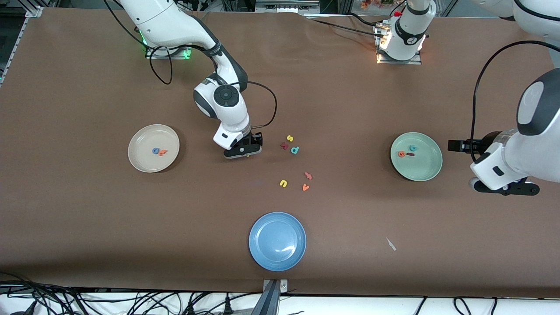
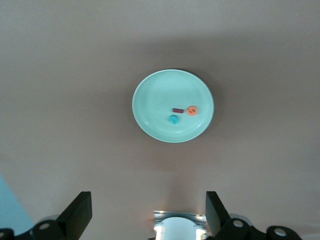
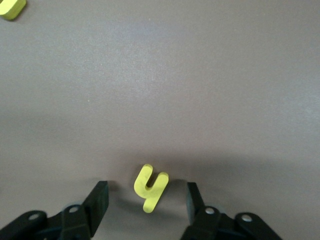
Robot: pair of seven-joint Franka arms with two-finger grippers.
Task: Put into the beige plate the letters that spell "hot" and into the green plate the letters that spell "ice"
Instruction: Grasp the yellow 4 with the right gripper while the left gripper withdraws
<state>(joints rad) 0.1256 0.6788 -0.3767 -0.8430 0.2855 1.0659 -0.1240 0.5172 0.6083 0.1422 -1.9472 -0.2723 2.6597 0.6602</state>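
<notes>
A yellow "h" [image 3: 150,187] lies flat on the brown table between the fingers of my open right gripper [image 3: 145,200], with a gap on each side. That gripper [image 1: 243,151] hangs low over the table between the beige plate [image 1: 144,138] and the loose letters. The beige plate holds the blue "o" [image 1: 155,151] and the orange "t" [image 1: 162,152]. In the green plate [image 1: 422,168] lie the teal "c" [image 1: 412,148], the orange "e" [image 1: 401,154] and the dark red "i" [image 1: 410,154]. My left gripper [image 1: 505,187] moves open and empty away from the green plate [image 2: 155,95], high over the table.
Loose letters lie mid-table: a yellow "s" [image 1: 289,138], a dark red letter [image 1: 284,145], a teal "d" [image 1: 295,150], a salmon letter [image 1: 308,176], a yellow "u" [image 1: 283,183] and an orange "v" [image 1: 305,187]. A blue plate [image 1: 277,241] sits nearest the front camera, a white scrap [image 1: 390,244] beside it.
</notes>
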